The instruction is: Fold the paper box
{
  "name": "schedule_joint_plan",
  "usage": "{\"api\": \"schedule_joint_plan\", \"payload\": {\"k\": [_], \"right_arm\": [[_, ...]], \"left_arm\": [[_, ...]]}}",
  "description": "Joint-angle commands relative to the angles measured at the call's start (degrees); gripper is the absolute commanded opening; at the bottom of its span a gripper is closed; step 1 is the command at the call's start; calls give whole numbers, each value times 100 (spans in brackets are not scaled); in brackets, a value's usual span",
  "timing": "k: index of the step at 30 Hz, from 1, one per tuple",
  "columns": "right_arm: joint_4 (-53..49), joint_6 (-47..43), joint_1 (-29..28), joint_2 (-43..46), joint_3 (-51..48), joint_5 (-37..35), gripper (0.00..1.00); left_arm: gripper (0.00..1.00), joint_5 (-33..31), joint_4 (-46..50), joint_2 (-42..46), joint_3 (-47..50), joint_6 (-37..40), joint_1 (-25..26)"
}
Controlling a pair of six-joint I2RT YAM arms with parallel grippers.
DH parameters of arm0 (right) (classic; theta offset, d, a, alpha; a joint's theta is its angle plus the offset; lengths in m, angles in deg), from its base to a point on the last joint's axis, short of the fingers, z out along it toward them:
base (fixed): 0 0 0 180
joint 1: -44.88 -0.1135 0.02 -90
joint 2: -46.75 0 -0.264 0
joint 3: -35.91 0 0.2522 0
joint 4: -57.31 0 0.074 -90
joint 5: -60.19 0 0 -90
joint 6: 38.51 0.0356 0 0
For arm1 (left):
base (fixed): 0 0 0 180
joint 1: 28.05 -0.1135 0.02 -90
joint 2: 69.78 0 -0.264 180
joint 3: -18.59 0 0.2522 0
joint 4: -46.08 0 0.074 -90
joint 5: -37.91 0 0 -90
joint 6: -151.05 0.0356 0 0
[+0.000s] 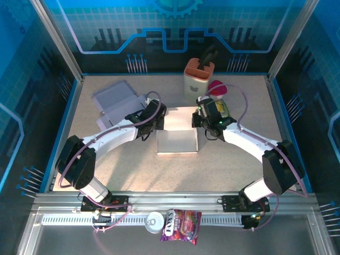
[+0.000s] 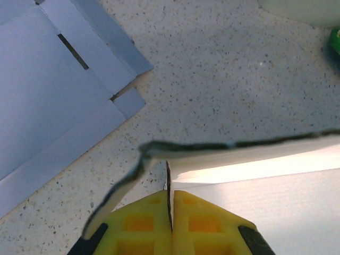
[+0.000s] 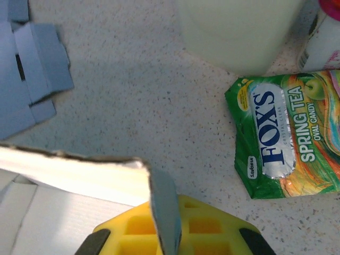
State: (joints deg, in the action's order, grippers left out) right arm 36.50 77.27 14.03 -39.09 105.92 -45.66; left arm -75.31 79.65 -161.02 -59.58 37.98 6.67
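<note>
Top view: paper box (image 1: 178, 139) is lying mid-table (image 1: 234, 170), white, partly folded, with its far wall standing up. The left pincer (image 1: 159, 118) is coming in at the box's far-left corner and the right pincer (image 1: 197, 118) at its far-right corner. Both are touching the box, but jaw gap is too small to read from here. Flat blue-grey cardboard (image 1: 119, 101) is lying to the far left, apart from the box.

Left wrist: left pincer (image 2: 170, 212) is pressing its yellow fingers (image 2: 146, 223) together, pinching a thin box flap edge-on in the seam between them. The paper box (image 2: 265, 175) is extending right from the pincer, and its upper edge is running left and buckling downward just left of the fingers. The flat blue-grey cardboard (image 2: 53, 95) is lying on the table (image 2: 223, 79), farther out to the left and clear of the box.

Right wrist: right pincer (image 3: 167, 228) is clamping down on a grey box flap that is sticking up between the fingers (image 3: 207, 228). The paper box (image 3: 69, 170) is stretching left from the pincer. A green candy bag (image 3: 287, 138) is lying flat to the right, and a cream container (image 3: 239, 32) is standing beyond it. Neither is touching the box.
</note>
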Motion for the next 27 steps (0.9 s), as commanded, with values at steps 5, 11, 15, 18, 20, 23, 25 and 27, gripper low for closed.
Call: {"api": "schedule_joint_plan", "payload": {"k": [5,11,15,18,20,23,25,27], "right_arm": [[1385,477,-220,86,-164,136,0],[2303,390,-236,82,-736,373,0],[3029,371,-245,211,-1358,347,0],[3612,175,-325,259,-1702,363,0],[3871,13,-456,313,-1906,250,0],[4325,-199,-709,409,-2239,-85,0],[4380,-267,-826,402,-2346,-227,0],[4233,-227,-899,394,-2347,-359,0]], "left_arm": [[0,391,-1272,19,-63,120,12],[0,731,-2293,64,528,347,-12],[0,1003,-3077,148,1078,422,-15],[0,1129,-3587,273,1490,490,-9],[0,1258,-3959,390,1791,542,-16],[0,1371,-4473,580,2245,611,7],[0,1399,-4642,638,2454,646,32],[0,1404,-4647,636,2544,671,67]]}}
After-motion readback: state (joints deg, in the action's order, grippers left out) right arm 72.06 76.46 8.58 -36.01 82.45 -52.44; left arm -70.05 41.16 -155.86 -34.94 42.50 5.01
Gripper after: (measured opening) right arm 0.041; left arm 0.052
